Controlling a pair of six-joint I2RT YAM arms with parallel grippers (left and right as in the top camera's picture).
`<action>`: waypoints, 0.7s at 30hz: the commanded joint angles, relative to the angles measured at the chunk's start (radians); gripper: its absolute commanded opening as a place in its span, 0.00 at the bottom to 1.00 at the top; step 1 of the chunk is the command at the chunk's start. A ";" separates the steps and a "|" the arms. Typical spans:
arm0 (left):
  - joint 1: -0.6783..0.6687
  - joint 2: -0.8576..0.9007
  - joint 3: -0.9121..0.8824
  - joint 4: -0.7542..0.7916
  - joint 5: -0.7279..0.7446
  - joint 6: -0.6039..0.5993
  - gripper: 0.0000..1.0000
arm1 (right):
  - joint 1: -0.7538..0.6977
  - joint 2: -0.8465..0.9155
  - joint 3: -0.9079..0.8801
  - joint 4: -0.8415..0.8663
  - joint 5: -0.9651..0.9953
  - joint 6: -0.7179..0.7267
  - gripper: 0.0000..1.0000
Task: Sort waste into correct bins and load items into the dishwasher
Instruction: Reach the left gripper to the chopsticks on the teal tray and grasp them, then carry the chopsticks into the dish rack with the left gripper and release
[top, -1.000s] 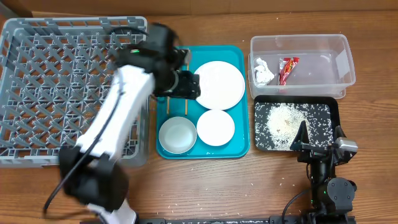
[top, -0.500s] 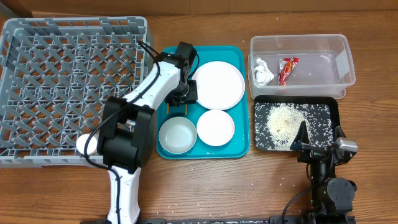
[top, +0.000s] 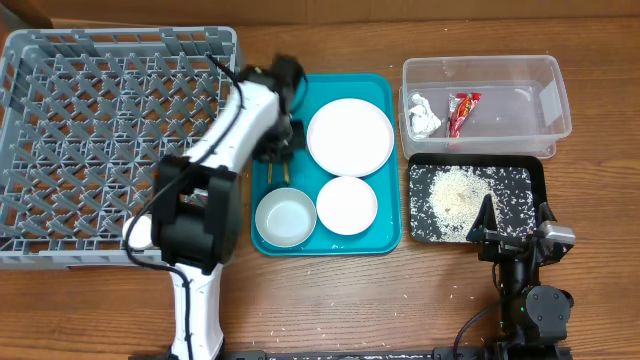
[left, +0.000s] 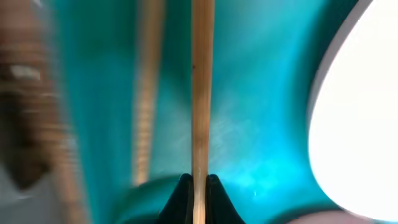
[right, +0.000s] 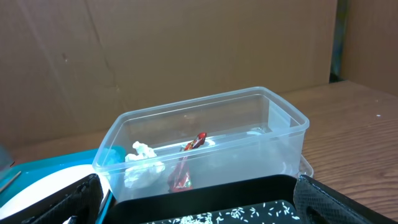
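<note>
My left gripper (top: 280, 158) (left: 199, 186) is down over the left strip of the teal tray (top: 385, 238), shut on one wooden chopstick (left: 202, 93) that runs straight out from its jaws. The second chopstick (left: 147, 93) lies blurred just to its left. On the same tray sit a large white plate (top: 350, 137), a smaller plate (top: 346, 205) and a pale grey bowl (top: 285, 217). The grey dish rack (top: 100, 140) stands at the left. My right gripper (top: 492, 226) (right: 199, 214) rests open at the near edge of the black tray (top: 475, 232).
The clear tub (top: 520, 100) (right: 249, 149) holds a white tissue (top: 422, 115) (right: 142, 155) and a red wrapper (top: 462, 112) (right: 186, 174). Rice grains (top: 455, 192) (right: 249, 214) cover the black tray. A few stray grains (top: 300, 335) dot the table's front.
The left arm swung in and lowered onto the tray's left strip. Its gripper went from open to shut on a chopstick. The right arm stayed still.
</note>
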 joint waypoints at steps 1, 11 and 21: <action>0.053 -0.145 0.103 -0.049 -0.037 0.084 0.04 | -0.003 -0.012 -0.010 0.008 0.000 -0.001 1.00; 0.216 -0.224 0.071 -0.154 -0.286 0.291 0.04 | -0.003 -0.012 -0.010 0.008 0.000 0.000 1.00; 0.261 -0.222 -0.091 -0.066 -0.272 0.329 0.04 | -0.003 -0.012 -0.010 0.008 0.000 -0.001 1.00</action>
